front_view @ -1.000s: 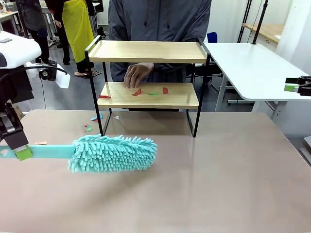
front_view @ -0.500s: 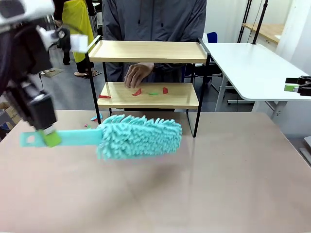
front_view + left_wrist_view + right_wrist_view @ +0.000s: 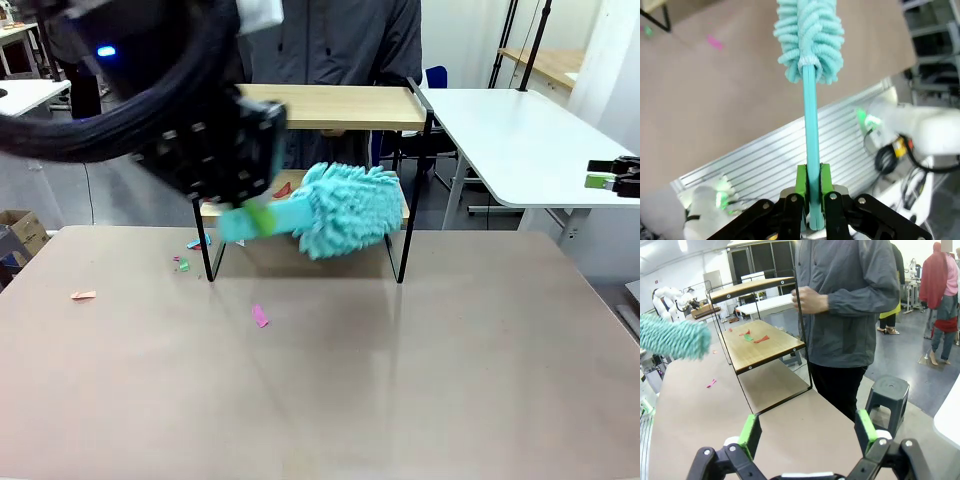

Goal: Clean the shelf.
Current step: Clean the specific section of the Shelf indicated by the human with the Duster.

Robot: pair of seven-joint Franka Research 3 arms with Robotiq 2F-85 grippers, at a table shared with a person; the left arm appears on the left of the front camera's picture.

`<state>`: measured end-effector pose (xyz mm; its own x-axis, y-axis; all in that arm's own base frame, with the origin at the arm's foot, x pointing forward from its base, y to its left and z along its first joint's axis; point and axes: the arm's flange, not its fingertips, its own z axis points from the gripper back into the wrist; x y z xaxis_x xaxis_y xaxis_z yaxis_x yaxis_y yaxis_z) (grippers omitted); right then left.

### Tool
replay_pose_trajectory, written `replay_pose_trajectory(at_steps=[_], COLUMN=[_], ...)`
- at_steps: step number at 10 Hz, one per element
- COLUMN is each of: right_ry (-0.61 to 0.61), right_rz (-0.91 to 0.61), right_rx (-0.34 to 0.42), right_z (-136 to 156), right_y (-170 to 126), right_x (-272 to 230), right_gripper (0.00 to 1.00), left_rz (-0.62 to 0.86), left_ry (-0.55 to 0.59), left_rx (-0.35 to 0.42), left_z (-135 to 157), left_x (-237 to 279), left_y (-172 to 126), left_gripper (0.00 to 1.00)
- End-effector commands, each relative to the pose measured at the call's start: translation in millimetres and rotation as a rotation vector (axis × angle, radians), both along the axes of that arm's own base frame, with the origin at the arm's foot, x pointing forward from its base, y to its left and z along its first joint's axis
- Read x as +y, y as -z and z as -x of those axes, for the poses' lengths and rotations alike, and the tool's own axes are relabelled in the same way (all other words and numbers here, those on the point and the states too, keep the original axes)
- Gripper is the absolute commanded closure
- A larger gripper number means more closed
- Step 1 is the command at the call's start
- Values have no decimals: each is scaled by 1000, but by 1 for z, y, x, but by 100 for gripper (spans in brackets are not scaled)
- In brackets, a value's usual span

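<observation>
The shelf stood at the tabletop's far middle, red and green scraps on its lower board. A pink scrap lay nearer, a salmon scrap well left.

My front camera faces twelve o'clock across the beige tabletop; both wrist cameras (left close, right at nine o'clock) share its fluffy teal duster.

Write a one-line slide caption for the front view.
Left gripper, shut on a teal duster, holds its fluffy head before the lower board of the shelf; paper scraps dot the table.
</observation>
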<state>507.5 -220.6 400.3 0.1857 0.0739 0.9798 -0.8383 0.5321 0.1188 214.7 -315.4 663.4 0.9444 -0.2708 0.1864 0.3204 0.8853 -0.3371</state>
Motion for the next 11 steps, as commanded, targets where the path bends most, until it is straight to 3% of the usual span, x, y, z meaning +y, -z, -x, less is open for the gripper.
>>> replay_pose_trajectory(at_steps=[1, 3, 6, 8, 9, 11], right_ry=[3, 3, 3, 3, 3, 3], right_rz=[4, 4, 4, 4, 4, 4], right_rx=[-5, -5, -5, -5, -5, -5], right_z=[0, 0, 0, 0, 0, 0], right_y=[-3, -3, -3, -3, -3, -3], right_x=[2, 2, 2, 2, 2, 2], right_gripper=[0, 0, 0, 0, 0, 0], left_rz=[47, 6, -41, -94, -33, -58], left_ry=[-86, -168, -191, -129, -158, -138], left_rx=[-69, -133, -161, -118, -144, -126], left_z=[-18, -41, -66, -67, -66, -72], left_x=[-30, -68, -115, -120, -109, -118], left_y=[-4, -2, 8, 11, 20, 24], left_gripper=[87, 87, 87, 87, 87, 87])
